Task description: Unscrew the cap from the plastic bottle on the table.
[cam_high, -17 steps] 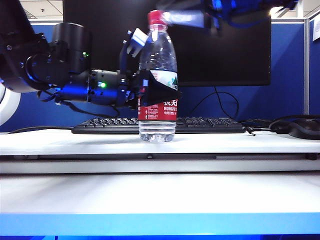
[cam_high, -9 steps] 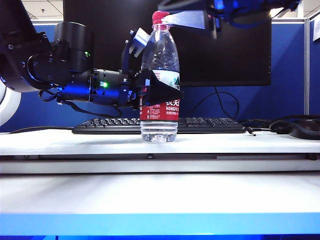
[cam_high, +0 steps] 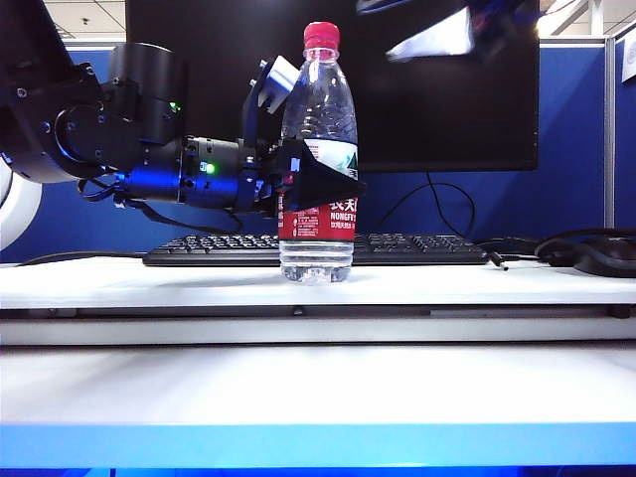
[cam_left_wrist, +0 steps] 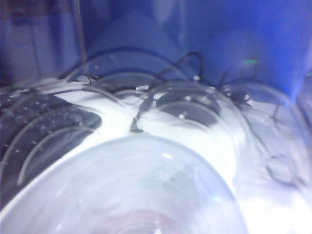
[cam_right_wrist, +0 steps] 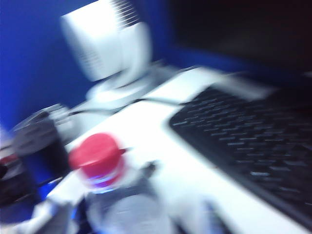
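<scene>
Left gripper (cam_high: 298, 179) is clamped level around the middle of the plastic bottle (cam_high: 316, 149) — I see one black finger across the label and another behind the clear ribbed shoulder, so it pinches the bottle firmly from the left side of my exterior view. Its wrist camera gives me little but the bottle's clear curved wall (cam_left_wrist: 146, 185) filling the lens, with cables and desk smeared through it.

Going by size from there: the table (cam_high: 318, 397) spreads white across the foreground with its bright blue front edge, and the bottle stands upright on the raised white surface behind it, just in front of a black keyboard (cam_high: 397, 248). A dark monitor (cam_high: 427, 89) fills the background behind the bottle, and a black mouse (cam_high: 601, 253) lies at the far right.

My right gripper (cam_high: 437, 30) hangs high at the top of the exterior view, up and to the right of the bottle's top and apart from it; it is blurred and I cannot tell how its jaws stand. Its wrist camera looks down on the cap (cam_right_wrist: 96, 155) — smeared, but plainly red and seated on the neck. From outside, the cap (cam_high: 321, 35) sits square on top, nothing touching it.
</scene>
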Robot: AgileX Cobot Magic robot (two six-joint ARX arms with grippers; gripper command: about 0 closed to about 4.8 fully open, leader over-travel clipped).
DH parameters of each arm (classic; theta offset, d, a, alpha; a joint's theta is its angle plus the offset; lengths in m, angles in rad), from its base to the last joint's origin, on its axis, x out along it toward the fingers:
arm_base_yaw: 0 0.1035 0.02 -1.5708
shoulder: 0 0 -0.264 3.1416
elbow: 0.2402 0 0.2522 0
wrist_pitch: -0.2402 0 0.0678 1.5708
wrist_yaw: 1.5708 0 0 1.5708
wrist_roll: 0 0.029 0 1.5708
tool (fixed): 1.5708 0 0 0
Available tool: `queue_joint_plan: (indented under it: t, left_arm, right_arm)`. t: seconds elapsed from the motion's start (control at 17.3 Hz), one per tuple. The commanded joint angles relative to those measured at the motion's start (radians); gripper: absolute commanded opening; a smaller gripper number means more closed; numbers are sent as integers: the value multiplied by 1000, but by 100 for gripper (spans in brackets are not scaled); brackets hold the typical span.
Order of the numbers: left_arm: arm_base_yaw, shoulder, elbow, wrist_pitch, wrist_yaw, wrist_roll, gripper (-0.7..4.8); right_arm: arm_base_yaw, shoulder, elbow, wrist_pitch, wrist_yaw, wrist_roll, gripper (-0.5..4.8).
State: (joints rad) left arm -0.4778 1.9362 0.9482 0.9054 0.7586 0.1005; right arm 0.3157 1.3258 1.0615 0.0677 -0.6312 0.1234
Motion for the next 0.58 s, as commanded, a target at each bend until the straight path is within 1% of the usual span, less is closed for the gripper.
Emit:
queue_joint_plan:
  t: [0.06, 0.12, 0.23, 0.35, 0.46, 0.58]
  left_arm:
    - [0, 0, -2, -14, -19, 4, 235]
    - [0, 0, -2, -14, -19, 4, 235]
    - [0, 0, -2, -14, -19, 4, 235]
    - [0, 0, -2, -14, -18, 4, 235]
    - [0, 0, -2, -14, -18, 4, 235]
    - [0, 0, -2, -14, -13, 3, 235]
  right_arm:
    - [66, -62, 2, -38, 201, 4, 350]
    - [142, -79, 2, -37, 362, 4, 479]
    - [267, -80, 2, -18, 607, 3, 479]
    - [382, -58, -2, 36, 793, 2, 479]
    - [447, -35, -2, 89, 911, 0, 479]
    - [483, -7, -2, 127, 955, 20, 479]
